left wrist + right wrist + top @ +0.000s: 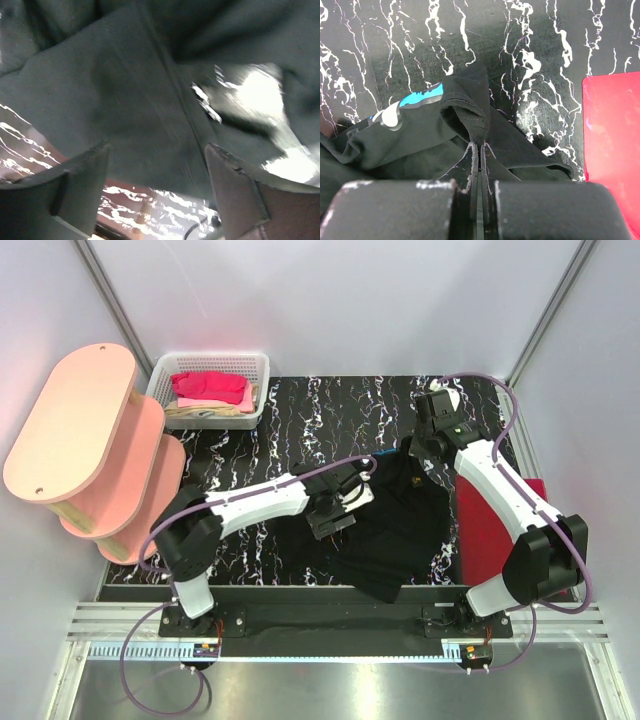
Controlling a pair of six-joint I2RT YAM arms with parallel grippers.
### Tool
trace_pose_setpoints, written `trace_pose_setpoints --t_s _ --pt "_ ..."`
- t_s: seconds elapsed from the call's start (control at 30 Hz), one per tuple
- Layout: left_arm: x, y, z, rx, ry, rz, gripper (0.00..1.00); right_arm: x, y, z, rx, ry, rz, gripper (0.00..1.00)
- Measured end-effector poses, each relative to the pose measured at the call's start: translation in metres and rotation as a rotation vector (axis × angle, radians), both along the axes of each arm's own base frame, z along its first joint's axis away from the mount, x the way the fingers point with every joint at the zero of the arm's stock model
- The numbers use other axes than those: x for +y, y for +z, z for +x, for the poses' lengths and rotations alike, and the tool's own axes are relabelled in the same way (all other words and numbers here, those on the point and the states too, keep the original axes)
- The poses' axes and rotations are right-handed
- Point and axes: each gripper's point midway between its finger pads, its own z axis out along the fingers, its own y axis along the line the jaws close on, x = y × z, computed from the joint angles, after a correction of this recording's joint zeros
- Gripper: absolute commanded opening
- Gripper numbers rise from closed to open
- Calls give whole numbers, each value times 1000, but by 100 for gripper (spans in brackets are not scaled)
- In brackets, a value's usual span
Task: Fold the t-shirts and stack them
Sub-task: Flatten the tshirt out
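1. Right hand [479,147] is closed, pinching a folded edge of the black t-shirt [435,130].
2. Left hand [157,165] has its fingers apart over the same shirt, gripping nothing.
3. Shirt lies crumpled mid desk [300,410], beside the red board.
4. Light, limp cloth, likely to sag; you should probably take hem or shoulder corners.

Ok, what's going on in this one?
Both arms are working on the black t-shirt, which lies rumpled mid-table and is not folded yet. The right arm's fingers are pinched shut on a fold at its far edge. The left arm's fingers are spread apart over its left side, clamping nothing. A red board lies flat on the right, and a pink shirt sits in the white basket at the back left.
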Motion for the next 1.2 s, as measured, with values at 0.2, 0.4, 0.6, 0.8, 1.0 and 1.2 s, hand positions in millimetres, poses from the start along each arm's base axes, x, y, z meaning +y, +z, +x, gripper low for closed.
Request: trace_pose_setpoints --t_s 0.2,0.4,0.6,0.8,1.0,1.2 --pt "-5 -18 23 -73 94 4 83 2 -8 -3 13 10 9 0" --pt "-35 -17 48 -113 140 -47 80 3 -12 -6 16 18 19 0" --pt "-55 -14 69 -131 187 -102 63 8 -11 -6 16 28 42 0" --pt "-51 -29 76 -106 217 -88 24 8 -11 -7 15 29 44 0" --pt "-38 -32 86 -99 247 -78 0 8 -6 -9 3 31 49 0" --pt "-18 -13 96 -112 282 -84 0 10 -1 -10 -6 43 62 0"
